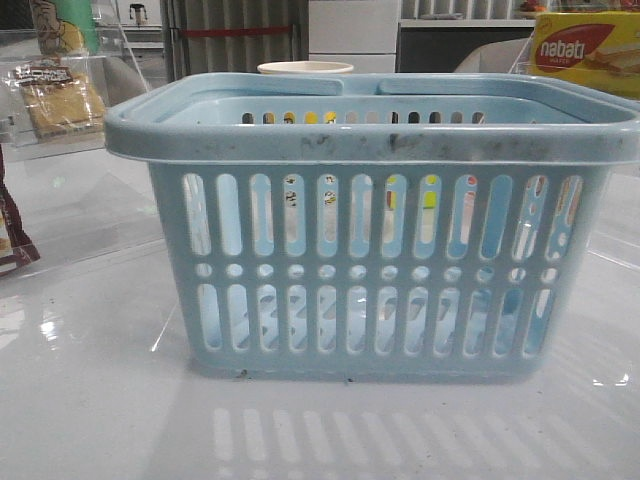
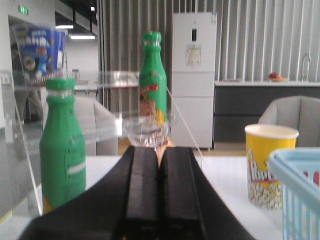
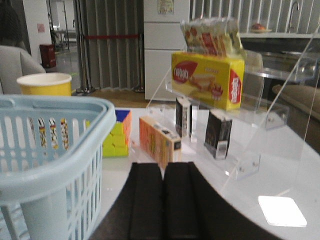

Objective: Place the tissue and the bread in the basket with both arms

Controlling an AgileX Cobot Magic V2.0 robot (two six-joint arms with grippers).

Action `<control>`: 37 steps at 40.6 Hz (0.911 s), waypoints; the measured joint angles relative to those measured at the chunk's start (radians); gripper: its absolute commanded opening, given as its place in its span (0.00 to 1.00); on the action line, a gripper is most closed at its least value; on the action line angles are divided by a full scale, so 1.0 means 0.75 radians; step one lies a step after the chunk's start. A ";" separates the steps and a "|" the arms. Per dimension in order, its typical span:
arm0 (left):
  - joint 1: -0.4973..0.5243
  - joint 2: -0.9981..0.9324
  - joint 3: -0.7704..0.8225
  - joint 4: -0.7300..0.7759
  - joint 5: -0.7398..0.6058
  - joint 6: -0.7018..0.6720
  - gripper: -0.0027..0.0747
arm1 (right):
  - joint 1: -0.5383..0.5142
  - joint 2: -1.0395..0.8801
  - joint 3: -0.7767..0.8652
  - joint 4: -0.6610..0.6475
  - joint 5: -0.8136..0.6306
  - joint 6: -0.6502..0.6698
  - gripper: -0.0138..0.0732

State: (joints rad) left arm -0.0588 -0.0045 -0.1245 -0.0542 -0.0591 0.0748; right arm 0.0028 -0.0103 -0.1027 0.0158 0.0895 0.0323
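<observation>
The light-blue slotted basket [image 1: 370, 250] fills the middle of the front view; I cannot see inside it. The bread [image 1: 62, 100], a yellow slice in a clear packet, leans on a clear shelf at the far left. In the right wrist view, two small black packs with white patches stand by a clear stand; the nearer one is the tissue [image 3: 218, 134]. My right gripper [image 3: 163, 167] is shut and empty, beside the basket's corner [image 3: 55, 150]. My left gripper [image 2: 159, 150] is shut and empty, facing green bottles. Neither gripper shows in the front view.
Two green bottles [image 2: 61, 145] [image 2: 152, 80] stand, one on a clear shelf and one on the table, ahead of the left gripper, and a yellow paper cup [image 2: 270, 165] by the basket's rim [image 2: 300, 165]. A "nabati" box [image 3: 207, 80], an orange box [image 3: 159, 140] and a colour cube [image 3: 117, 134] lie ahead of the right gripper. A maroon wrapper [image 1: 12, 235] is at the left edge.
</observation>
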 measured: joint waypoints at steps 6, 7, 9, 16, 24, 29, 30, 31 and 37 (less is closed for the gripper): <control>0.000 0.007 -0.229 0.041 0.065 0.000 0.15 | 0.000 -0.001 -0.229 -0.012 0.084 0.000 0.22; 0.000 0.021 -0.277 0.054 0.088 0.000 0.15 | 0.000 -0.001 -0.262 -0.021 0.097 0.000 0.22; 0.000 0.056 -0.360 0.072 0.136 0.000 0.15 | 0.000 0.013 -0.339 -0.037 0.129 0.000 0.22; 0.000 0.258 -0.637 0.088 0.376 0.000 0.15 | 0.000 0.164 -0.605 -0.072 0.259 0.000 0.22; 0.000 0.494 -0.803 0.086 0.674 0.000 0.15 | 0.000 0.375 -0.792 -0.072 0.448 0.000 0.22; 0.000 0.593 -0.806 0.086 0.792 0.000 0.15 | 0.000 0.486 -0.802 -0.072 0.575 0.000 0.22; 0.000 0.608 -0.806 0.086 0.810 0.000 0.15 | 0.000 0.513 -0.802 -0.072 0.612 0.000 0.22; 0.000 0.628 -0.806 0.086 0.826 0.000 0.15 | 0.000 0.532 -0.802 -0.072 0.639 0.000 0.22; 0.000 0.716 -0.806 0.086 0.925 0.000 0.15 | 0.000 0.677 -0.802 -0.072 0.805 0.000 0.22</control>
State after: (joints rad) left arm -0.0588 0.5326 -0.7293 0.0103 0.6346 0.0748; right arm 0.0028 0.4973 -0.7041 -0.0385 0.6934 0.0323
